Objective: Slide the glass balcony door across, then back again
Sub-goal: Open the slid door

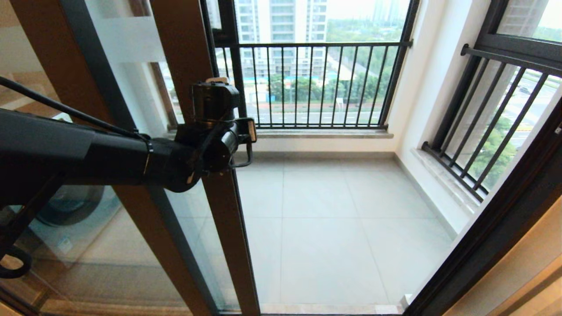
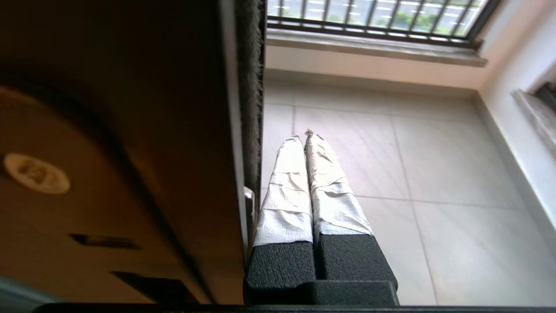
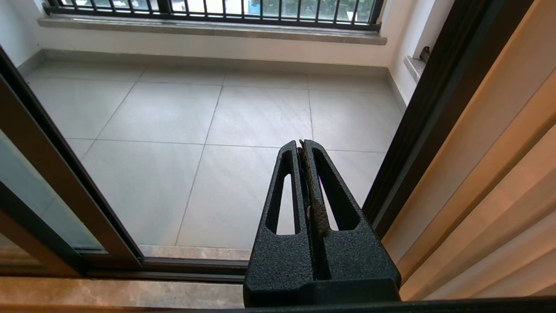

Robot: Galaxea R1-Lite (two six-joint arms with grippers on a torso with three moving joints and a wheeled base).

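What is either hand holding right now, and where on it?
Nothing. Left hand is shut and empty, beside the glass balcony door stile edge. Right hand is shut on nothing.

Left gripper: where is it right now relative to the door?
In the head view the left gripper is at the left, fingers shut, beside the free edge of the glass balcony door, on the side of the open doorway to the tiled balcony floor.

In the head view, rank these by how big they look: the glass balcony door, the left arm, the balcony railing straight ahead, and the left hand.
1. Glass balcony door, tallest, running off top and bottom.
2. Left arm, though nearness to the camera inflates it.
3. Balcony railing.
4. Left hand, smallest, at the door's edge.
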